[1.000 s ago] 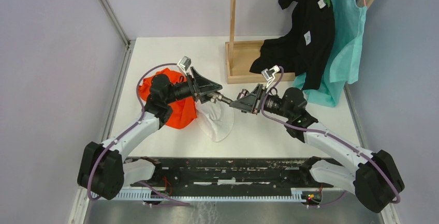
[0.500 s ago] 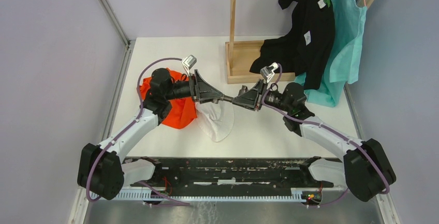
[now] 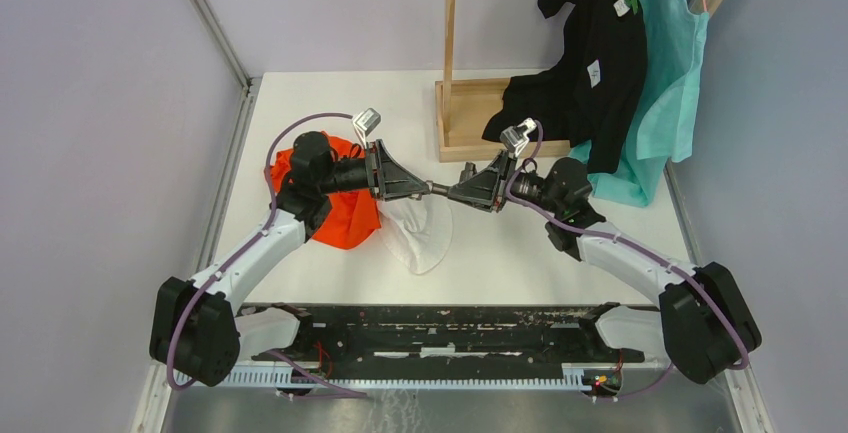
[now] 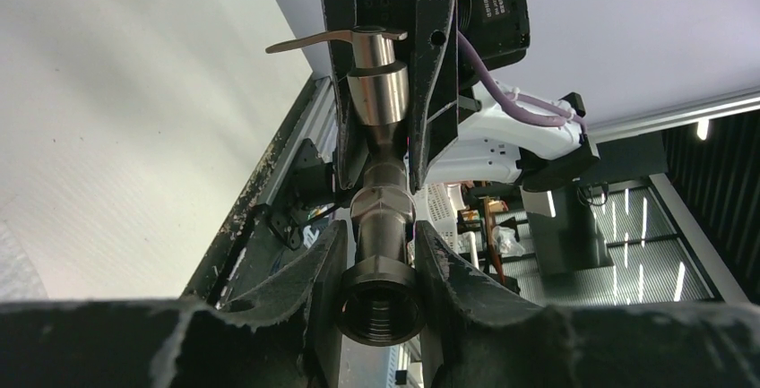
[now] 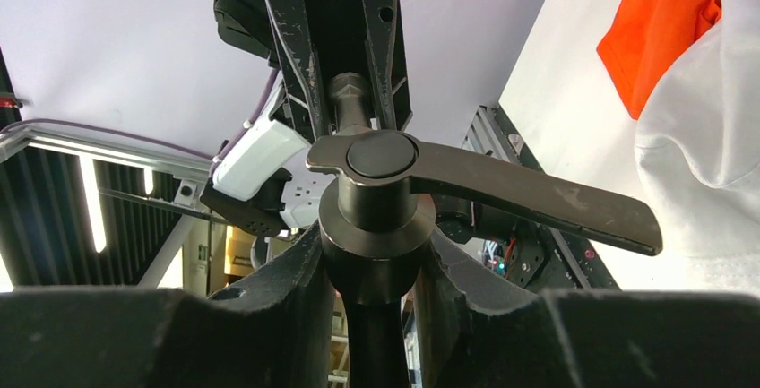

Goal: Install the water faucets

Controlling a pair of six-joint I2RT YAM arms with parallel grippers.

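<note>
both sets of jaws are clenched on one faucet (image 3: 438,189), the left jaws on one end and the right jaws on the other.

from the top camera, the faucet hangs in the air between the two arms, clear of the desk (image 3: 330,113). its long axis lies nearly level, running left to right from one arm's jaws straight into the other's. it sits just above the upper edge of a white cloth (image 3: 420,238), which lies beside an orange cloth (image 3: 340,215) under the left arm. a wooden stand (image 3: 458,128) is behind it, with a black garment (image 3: 590,63) and a teal garment (image 3: 665,83) hanging at the right.

from the left wrist, the faucet (image 4: 380,164) points straight away from the camera. its open threaded mouth (image 4: 381,306) is nearest, gripped on both sides by the left fingers (image 4: 324,267). past that come a hex collar (image 4: 382,204), a narrow waist and a shiny round body held between the right arm's black fingers. the thin lever handle (image 4: 309,43) sticks out to the left at the far end.

from the right wrist, the same axis is seen end on from the other side. the round cap (image 5: 382,155) faces the camera and the lever handle (image 5: 538,195) sweeps to the right and slightly down. the right fingers (image 5: 296,289) press the barrel just below the cap, and the left jaws close on the far end.
</note>
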